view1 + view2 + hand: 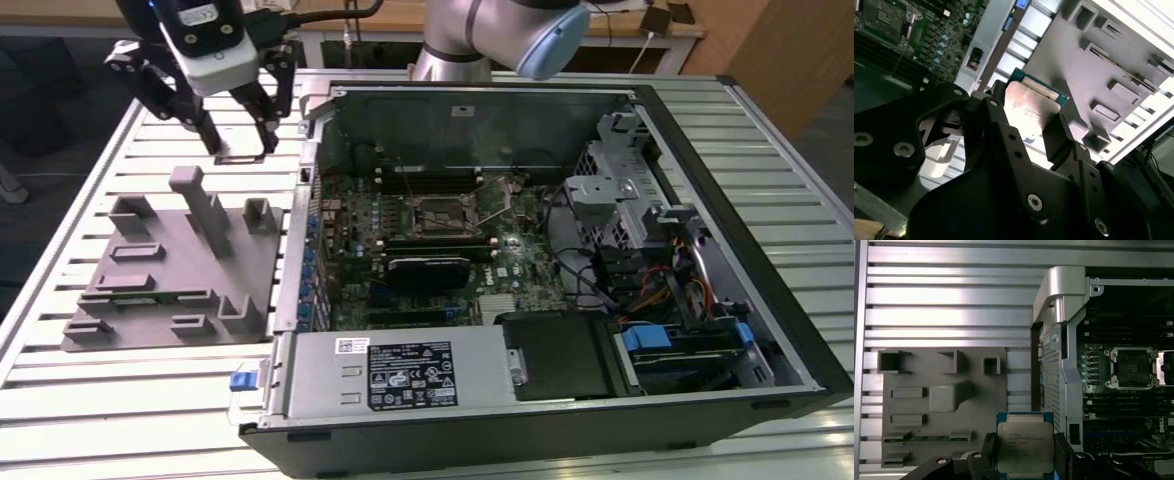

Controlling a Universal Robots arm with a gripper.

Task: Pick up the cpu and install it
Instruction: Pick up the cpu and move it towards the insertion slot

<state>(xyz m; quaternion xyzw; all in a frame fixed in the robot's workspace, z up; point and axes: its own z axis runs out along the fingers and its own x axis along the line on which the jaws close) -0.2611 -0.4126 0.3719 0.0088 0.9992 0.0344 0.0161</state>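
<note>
Slatted metal table (54, 230) carries an open computer case (534, 440) on the exterior view's right and a grey plastic block (174, 270) with upright posts on its left. From the far edge the arm (467, 35) reaches toward that left side, wrist turned down, so the gripper (244, 148) hangs above the slats just beyond the block, outside the case. Its fingers are clamped on opposite edges of the cpu (1024, 447), well apart from the motherboard socket (443, 212).

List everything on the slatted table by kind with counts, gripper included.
cpu, clamped in the gripper: 1
gripper: 1
grey block with posts: 1
open computer case: 1
Total: 4
</note>
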